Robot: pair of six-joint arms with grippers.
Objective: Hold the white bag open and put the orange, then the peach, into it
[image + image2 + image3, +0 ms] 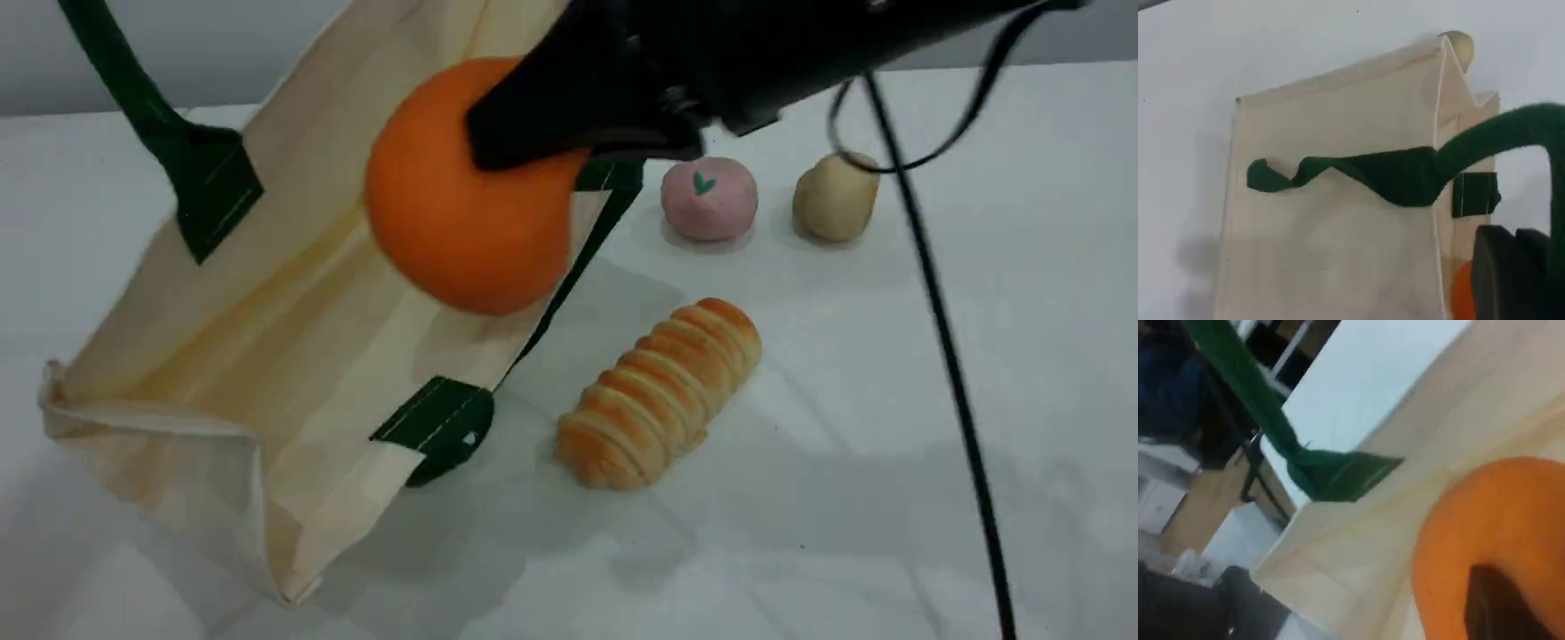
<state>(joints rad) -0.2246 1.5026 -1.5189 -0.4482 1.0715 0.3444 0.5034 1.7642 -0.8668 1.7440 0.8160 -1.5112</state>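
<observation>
- On the surface [889,462], scene view: one white bag [267,356], one peach [709,200] just right of it, one beige lump [834,197], one bread roll [658,396].
- One orange [462,231] hangs over the bag's mouth, gripped by the right claw [511,133], whose arm reaches in from the top right.
- Left wrist view: left claw [1511,273] clamped on the green handle [1511,130], holding it raised.
- Right wrist view: dark fingertip pressed on the orange, bag underneath.
</observation>
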